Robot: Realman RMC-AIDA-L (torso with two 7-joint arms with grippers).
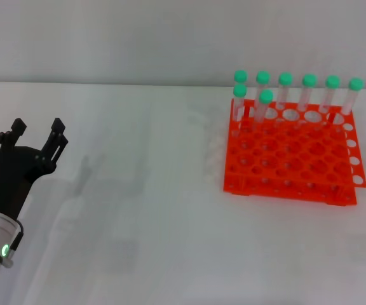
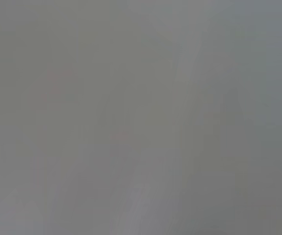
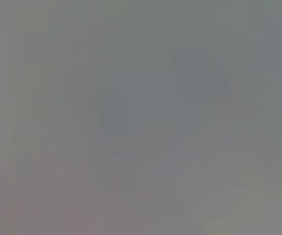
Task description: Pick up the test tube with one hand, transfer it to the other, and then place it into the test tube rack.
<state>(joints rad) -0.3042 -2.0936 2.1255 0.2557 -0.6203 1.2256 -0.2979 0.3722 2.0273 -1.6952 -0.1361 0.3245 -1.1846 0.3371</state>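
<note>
The orange-red test tube rack [image 1: 291, 159] stands on the white table at the right. Several clear test tubes with green caps [image 1: 265, 96] stand upright in its far rows: a line of them along the back edge and two more just in front at the left end. They look alike, and I see no tube outside the rack. My left gripper [image 1: 38, 124] is at the left edge of the head view, far from the rack, open and empty above the table. My right gripper is out of view. Both wrist views show only featureless grey.
The white table [image 1: 145, 210] stretches between my left gripper and the rack. A pale wall runs along the back. The left arm's silver wrist with its green light [image 1: 5, 250] rises from the bottom left corner.
</note>
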